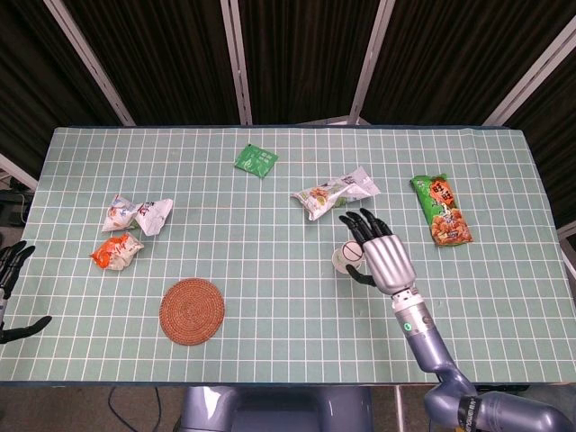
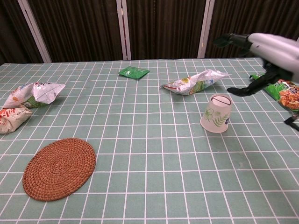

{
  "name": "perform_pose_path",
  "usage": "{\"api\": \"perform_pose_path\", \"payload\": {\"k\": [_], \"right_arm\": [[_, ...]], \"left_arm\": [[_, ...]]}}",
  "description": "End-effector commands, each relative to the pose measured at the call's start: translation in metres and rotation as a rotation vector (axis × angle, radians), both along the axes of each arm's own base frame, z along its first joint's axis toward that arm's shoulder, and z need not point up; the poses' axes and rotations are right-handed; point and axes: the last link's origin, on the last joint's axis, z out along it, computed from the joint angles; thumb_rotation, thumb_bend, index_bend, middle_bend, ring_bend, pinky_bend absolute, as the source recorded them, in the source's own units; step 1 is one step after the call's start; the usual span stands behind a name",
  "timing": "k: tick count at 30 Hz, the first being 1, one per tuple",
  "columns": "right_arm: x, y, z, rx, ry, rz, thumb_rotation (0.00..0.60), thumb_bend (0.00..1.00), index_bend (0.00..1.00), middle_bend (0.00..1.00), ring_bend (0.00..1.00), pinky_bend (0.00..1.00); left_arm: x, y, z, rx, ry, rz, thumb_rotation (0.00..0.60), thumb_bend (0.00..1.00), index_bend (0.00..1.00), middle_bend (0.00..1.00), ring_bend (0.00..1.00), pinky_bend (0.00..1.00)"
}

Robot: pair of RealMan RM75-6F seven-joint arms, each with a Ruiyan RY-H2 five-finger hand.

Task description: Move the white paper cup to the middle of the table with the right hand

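The white paper cup (image 2: 217, 113), printed with green leaves, stands upside down on the table right of the middle, free of any hand. In the head view the cup (image 1: 345, 256) peeks out at the left edge of my right hand (image 1: 382, 254). My right hand (image 2: 275, 49) hovers above and to the right of the cup with its fingers spread, holding nothing. My left hand (image 1: 12, 266) shows only at the far left edge, off the table, fingers apart and nothing in it.
A white-green snack bag (image 2: 194, 83) lies just behind the cup. An orange-green bag (image 2: 285, 91) lies at the right and a green packet (image 2: 133, 72) at the back. A woven coaster (image 2: 59, 162) is at front left, with two crumpled bags (image 2: 35, 92) (image 2: 9, 119) beyond it.
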Motion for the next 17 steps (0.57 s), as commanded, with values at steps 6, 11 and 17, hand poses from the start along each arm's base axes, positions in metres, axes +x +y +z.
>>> {"api": "perform_pose_path", "payload": {"k": [6, 11, 17], "right_arm": [[-0.056, 0.034, 0.064, -0.101, 0.054, -0.02, 0.6, 0.0, 0.0, 0.0, 0.0, 0.0], [-0.09, 0.066, 0.087, -0.125, 0.137, -0.095, 0.6, 0.0, 0.0, 0.0, 0.0, 0.0], [-0.114, 0.098, 0.098, -0.129, 0.149, -0.15, 0.6, 0.0, 0.0, 0.0, 0.0, 0.0]], "left_arm": [[0.003, -0.002, -0.002, 0.023, 0.024, -0.026, 0.6, 0.0, 0.0, 0.0, 0.0, 0.0], [0.005, -0.002, -0.004, 0.051, 0.038, -0.055, 0.6, 0.0, 0.0, 0.0, 0.0, 0.0], [0.006, -0.006, -0.008, 0.061, 0.053, -0.071, 0.6, 0.0, 0.0, 0.0, 0.0, 0.0]]}}
